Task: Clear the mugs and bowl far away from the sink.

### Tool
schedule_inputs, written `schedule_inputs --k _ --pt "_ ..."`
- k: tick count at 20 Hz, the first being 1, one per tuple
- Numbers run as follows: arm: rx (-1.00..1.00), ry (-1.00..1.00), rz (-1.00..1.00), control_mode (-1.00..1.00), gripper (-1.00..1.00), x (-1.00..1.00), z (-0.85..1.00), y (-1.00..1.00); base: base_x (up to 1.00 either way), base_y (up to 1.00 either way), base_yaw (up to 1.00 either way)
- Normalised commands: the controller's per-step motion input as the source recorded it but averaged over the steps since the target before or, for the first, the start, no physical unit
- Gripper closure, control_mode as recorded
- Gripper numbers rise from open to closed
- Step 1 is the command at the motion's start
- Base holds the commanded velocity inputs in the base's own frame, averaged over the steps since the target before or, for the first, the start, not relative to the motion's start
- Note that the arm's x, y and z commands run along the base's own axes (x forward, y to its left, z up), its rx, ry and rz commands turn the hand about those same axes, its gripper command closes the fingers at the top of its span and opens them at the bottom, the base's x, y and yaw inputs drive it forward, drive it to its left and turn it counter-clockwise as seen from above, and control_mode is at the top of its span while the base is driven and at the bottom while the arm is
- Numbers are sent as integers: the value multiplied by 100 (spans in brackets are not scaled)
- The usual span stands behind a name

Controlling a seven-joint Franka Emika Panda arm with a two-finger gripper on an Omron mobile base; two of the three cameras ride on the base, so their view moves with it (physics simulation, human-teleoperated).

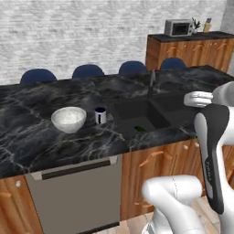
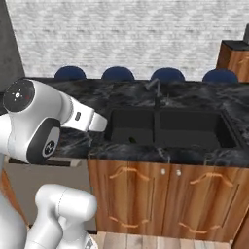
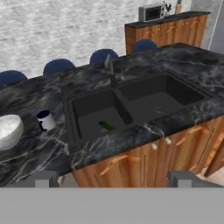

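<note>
My gripper (image 3: 113, 179) is wide open, holding nothing. Sink (image 3: 131, 107) sits ahead of it (something green inside); mug (image 3: 45, 120) and bowl (image 3: 8, 130) off left.

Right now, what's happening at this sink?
Nothing is held. The open gripper hangs in front of the counter, facing the black sink. A white mug and a white bowl sit on the counter just left of the sink, untouched. Something small and green lies in the left basin.
</note>
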Motion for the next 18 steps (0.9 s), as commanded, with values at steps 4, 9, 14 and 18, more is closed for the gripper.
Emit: schedule_inputs --k 4,9,14,18 --pt "0 0 0 100 -100 0 0 0 10 100 -26" --pt "0 0 0 100 -100 0 0 0 40 88 5" --pt "0 0 0 100 -100 0 0 0 77 11 27" --pt "0 0 0 100 -100 0 0 0 70 1 7"
